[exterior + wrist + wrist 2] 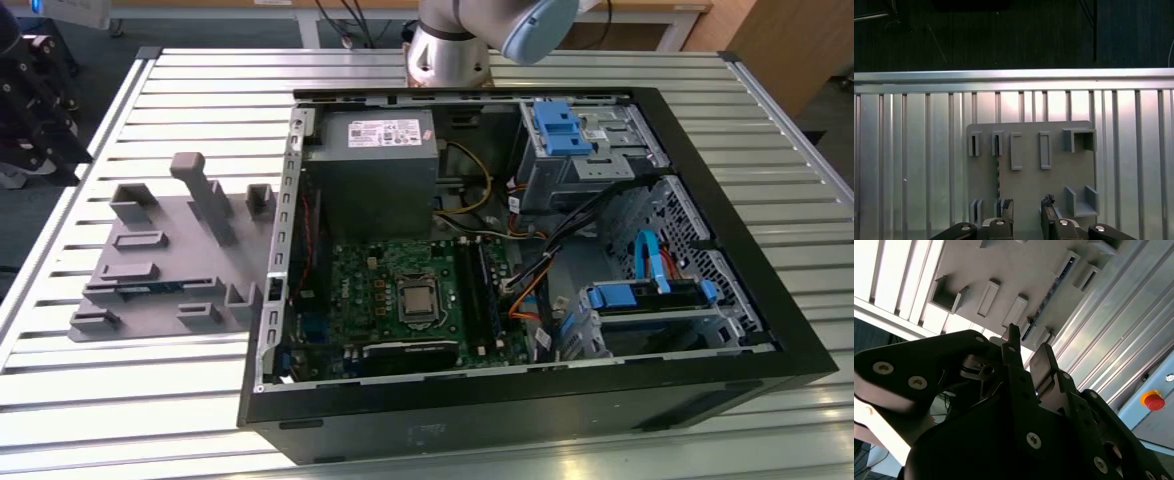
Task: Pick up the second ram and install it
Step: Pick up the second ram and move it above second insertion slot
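The second ram (997,170) stands on edge in a slot of the grey holder tray (1054,175), a thin dark blue-green strip seen from its narrow side. In the second wrist view the ram (1053,289) runs as a dark line across the same tray (1004,265). My gripper (1027,209) hangs well above the tray, open, with nothing between its black fingertips (1007,207). The second wrist view also has the gripper (1026,344) with a clear gap between its fingers. The ram sits off to the side of that gap, not between the fingers.
In the exterior view the grey holder tray (174,265) with upright blocks lies on the slatted metal table (134,400), at the exterior view's left of an open black computer case (747,330). The green motherboard (360,290) carries long black slot rails (477,290). The arm's base (447,50) stands behind the case.
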Tool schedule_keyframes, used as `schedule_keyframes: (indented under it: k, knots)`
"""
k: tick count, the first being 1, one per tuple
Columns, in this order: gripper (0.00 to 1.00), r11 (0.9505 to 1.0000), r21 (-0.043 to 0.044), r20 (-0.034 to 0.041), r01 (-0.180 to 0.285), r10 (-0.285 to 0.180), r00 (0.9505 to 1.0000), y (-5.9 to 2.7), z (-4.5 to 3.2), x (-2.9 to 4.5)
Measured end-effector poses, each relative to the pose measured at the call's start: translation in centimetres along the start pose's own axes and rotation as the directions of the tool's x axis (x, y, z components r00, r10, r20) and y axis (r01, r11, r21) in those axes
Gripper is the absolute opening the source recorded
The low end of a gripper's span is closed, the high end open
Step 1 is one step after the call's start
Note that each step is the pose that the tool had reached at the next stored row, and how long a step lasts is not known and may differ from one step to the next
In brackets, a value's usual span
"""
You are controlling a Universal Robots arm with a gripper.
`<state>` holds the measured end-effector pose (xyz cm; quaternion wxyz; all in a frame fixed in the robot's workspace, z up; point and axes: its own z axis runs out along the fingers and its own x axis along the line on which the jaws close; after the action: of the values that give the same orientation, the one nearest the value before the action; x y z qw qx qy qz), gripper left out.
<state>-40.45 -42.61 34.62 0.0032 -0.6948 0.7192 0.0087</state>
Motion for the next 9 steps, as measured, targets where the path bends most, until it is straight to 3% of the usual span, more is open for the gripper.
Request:
schedule_keyframes:
  k: [9]
  knots:
    - [0.36, 1.0000, 0.0004, 0.0000, -0.001, 0.001, 1.0000, 0.00, 0.59, 0.02]
